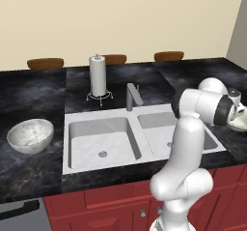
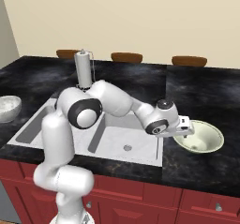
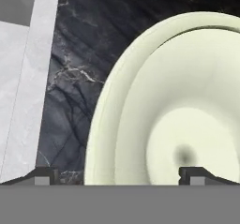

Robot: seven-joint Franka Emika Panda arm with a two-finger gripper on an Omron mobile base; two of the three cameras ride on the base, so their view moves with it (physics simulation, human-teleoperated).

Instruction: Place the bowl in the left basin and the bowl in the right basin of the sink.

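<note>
- The claw [image 3: 117, 174] is spread wide over the near rim of the cream bowl [image 3: 187, 106].
- That bowl is seated on the dark counter [image 3: 79, 54], right of the sink [image 1: 120, 160].
- A grey marbled bowl [image 1: 30, 135] is seen left of the sink.

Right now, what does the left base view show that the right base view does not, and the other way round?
Left base view: the grey faucet, the drain of the left basin, and the whole grey marbled bowl on the black counter left of the sink.
Right base view: the open jaws of the gripper over the rim of the cream bowl, with its whole inside.
Both: the sink, the paper towel roll, the black counter.
</note>
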